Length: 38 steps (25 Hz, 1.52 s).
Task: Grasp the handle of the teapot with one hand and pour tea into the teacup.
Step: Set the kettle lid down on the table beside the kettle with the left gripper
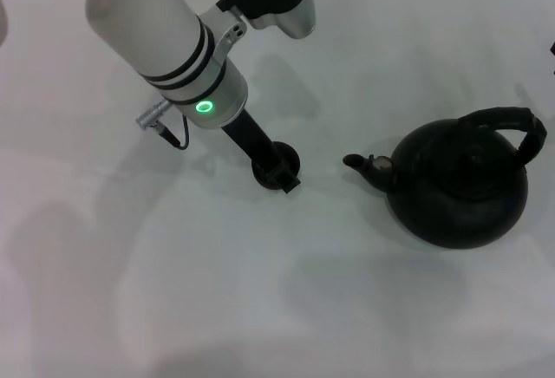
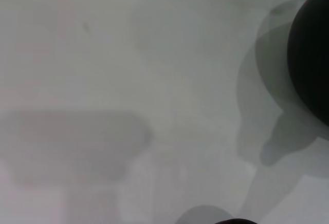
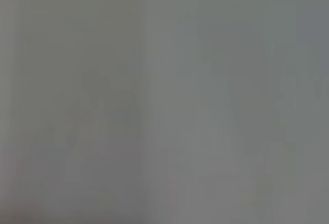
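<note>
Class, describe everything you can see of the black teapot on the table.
The teapot is large, round and matte black, standing upright on the white table at the robot's right. Its thick arched handle rises over the lid, and its short curved spout points toward the left gripper, which hangs apart from it. Only the table touches the teapot.

the teapot (image 1: 460,192) sits right of the left gripper (image 1: 276,170), spout (image 1: 364,165) toward it.
</note>
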Tool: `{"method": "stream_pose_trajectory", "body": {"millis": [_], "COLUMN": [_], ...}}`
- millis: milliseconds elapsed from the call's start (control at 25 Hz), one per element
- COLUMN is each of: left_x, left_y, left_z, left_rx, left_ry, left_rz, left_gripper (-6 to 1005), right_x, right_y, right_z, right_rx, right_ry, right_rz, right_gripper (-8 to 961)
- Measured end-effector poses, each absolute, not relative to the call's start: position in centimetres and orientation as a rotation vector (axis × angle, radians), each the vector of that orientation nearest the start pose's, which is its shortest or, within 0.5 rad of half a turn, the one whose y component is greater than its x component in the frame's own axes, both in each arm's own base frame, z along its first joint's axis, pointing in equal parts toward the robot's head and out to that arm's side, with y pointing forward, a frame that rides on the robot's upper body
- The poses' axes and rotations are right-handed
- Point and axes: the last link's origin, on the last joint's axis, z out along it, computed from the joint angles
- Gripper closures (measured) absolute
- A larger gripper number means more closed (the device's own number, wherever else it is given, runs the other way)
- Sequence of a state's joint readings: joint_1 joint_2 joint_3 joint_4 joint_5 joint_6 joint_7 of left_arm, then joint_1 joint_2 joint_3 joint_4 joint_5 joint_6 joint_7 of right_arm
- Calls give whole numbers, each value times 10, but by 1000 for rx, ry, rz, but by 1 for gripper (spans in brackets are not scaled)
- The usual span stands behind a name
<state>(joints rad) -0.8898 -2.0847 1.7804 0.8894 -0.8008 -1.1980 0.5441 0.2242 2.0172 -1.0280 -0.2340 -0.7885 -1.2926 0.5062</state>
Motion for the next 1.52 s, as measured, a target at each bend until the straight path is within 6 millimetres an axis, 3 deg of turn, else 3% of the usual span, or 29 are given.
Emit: {"method": "stream_pose_trajectory", "body": {"millis": [880,1080,1520], "left_x": [-138,-138,-136], "left_y": [363,363,364], "left_z": [-114,-114,-113], "left_rx": [-2793,-2793,-2792], "left_ry": [-691,-692,-687], "left_rz": [573,572,556], "left_gripper": [294,213,213], "right_x": [375,375,376], "right_y": [274,274,276], "right_z": [30,30,32], "right_rx": [-1797,-1796,-1796], "right_ry": [511,510,510], "right_rz": [696,695,688], "right_gripper": [179,180,181]}}
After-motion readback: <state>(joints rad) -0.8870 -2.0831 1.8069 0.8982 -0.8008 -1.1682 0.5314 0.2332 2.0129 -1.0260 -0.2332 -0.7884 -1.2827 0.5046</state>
